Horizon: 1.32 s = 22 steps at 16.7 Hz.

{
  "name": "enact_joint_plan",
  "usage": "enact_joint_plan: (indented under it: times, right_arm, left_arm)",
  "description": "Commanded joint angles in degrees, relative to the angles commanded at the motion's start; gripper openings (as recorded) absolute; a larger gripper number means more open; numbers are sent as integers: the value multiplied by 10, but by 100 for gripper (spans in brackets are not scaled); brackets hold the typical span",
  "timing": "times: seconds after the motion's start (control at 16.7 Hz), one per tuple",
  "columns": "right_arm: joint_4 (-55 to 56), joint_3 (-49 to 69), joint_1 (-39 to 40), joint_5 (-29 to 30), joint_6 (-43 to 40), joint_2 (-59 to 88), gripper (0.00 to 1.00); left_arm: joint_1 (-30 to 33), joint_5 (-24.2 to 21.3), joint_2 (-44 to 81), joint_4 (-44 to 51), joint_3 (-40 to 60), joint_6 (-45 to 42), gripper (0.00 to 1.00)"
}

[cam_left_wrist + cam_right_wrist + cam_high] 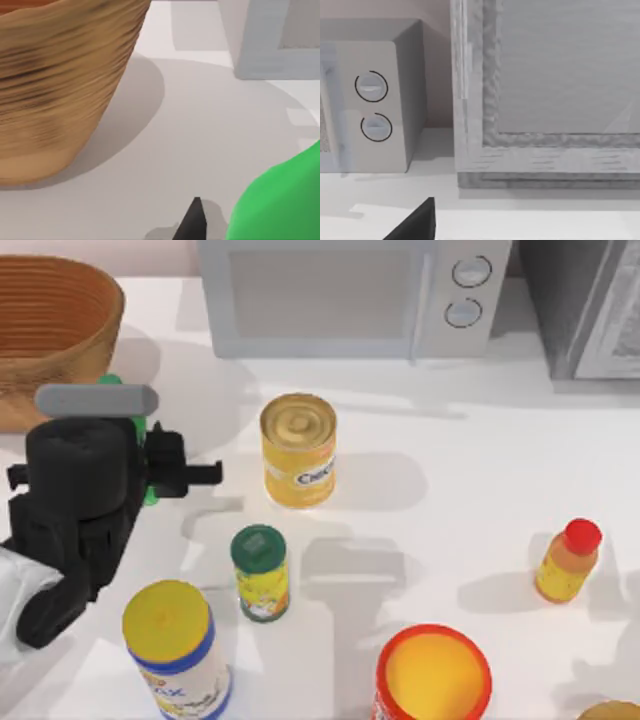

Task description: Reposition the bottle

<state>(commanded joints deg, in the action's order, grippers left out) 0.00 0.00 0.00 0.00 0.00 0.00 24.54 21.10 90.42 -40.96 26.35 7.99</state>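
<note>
The left hand [150, 465] is at the worktop's [420, 510] left side, just in front of the basket [50, 330], pinching the bottle [148, 455]; green shows at the arm's far and right edges. In the left wrist view the bottle [285, 200] bulges close beside one dark fingertip [192, 222], near the basket [60, 85]. Right of the hand stands a yellow can [298, 450].

Wicker basket [50, 330], microwave [350, 295], yellow can [298, 450], green-lidded jar [260, 572], orange bottle [567, 560] on white table [440, 490].
</note>
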Motion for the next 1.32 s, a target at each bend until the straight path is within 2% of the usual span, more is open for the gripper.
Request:
enact_joint_plan:
  times: [0.36, 0.66, 1.02, 1.32]
  right_arm:
    - [0, 0, 0, 0, 0, 0, 100]
    - [0, 0, 0, 0, 0, 0, 100]
    - [0, 0, 0, 0, 0, 0, 100]
    - [0, 0, 0, 0, 0, 0, 100]
  left_arm:
    - [-28, -24, 95, -51, 13, -35, 0]
    - [-35, -35, 180, -125, 57, -18, 0]
    - [-35, -34, 196, -136, 66, -12, 0]
    - [-35, -34, 196, -136, 66, -12, 38]
